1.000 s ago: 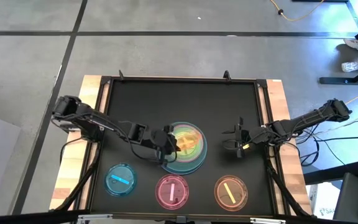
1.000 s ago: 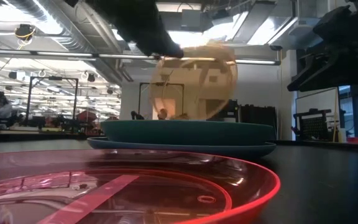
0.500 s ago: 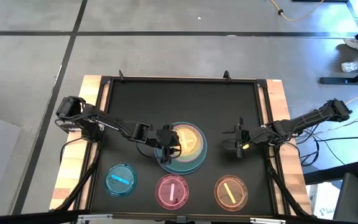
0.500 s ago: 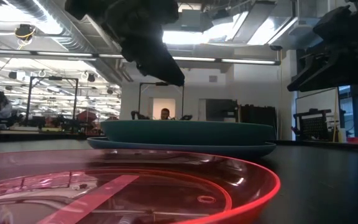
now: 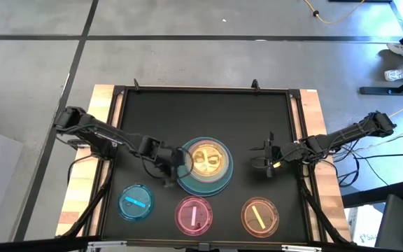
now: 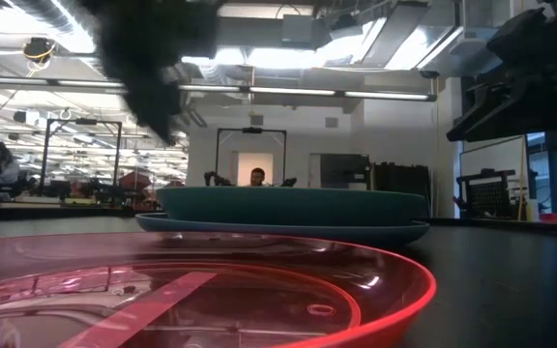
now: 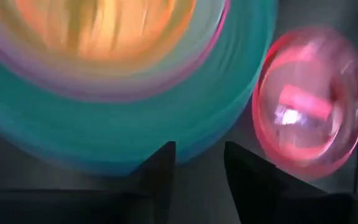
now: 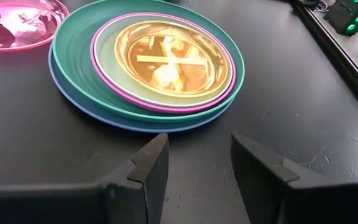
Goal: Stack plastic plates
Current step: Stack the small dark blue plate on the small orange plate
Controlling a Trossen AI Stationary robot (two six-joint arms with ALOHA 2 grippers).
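Note:
The plastic plates form a stack (image 5: pixel 205 166) at the table's middle: a blue-grey plate on the table, then teal, pink and pale mint ones, with a translucent orange dish (image 8: pixel 166 59) flat on top. My left gripper (image 5: pixel 174 166) hovers open just left of the stack, fingers empty (image 7: pixel 199 163). My right gripper (image 5: pixel 266 162) waits open to the stack's right (image 8: pixel 199 155). Near the front edge lie a blue dish (image 5: pixel 136 203), a pink dish (image 5: pixel 194 215) and a second orange dish (image 5: pixel 259 215), each flat on the table.
A raised black frame (image 5: pixel 201 89) borders the dark table top, with wooden strips (image 5: pixel 101 140) outside it. The far third of the table holds no objects. In the low view the pink dish (image 6: pixel 191 290) fills the foreground before the stack (image 6: pixel 288 213).
My left gripper held the orange dish tilted on edge over the stack, then opened and let it go. The dish now lies flat on top of the stack. The gripper has drawn back toward the table's left edge.

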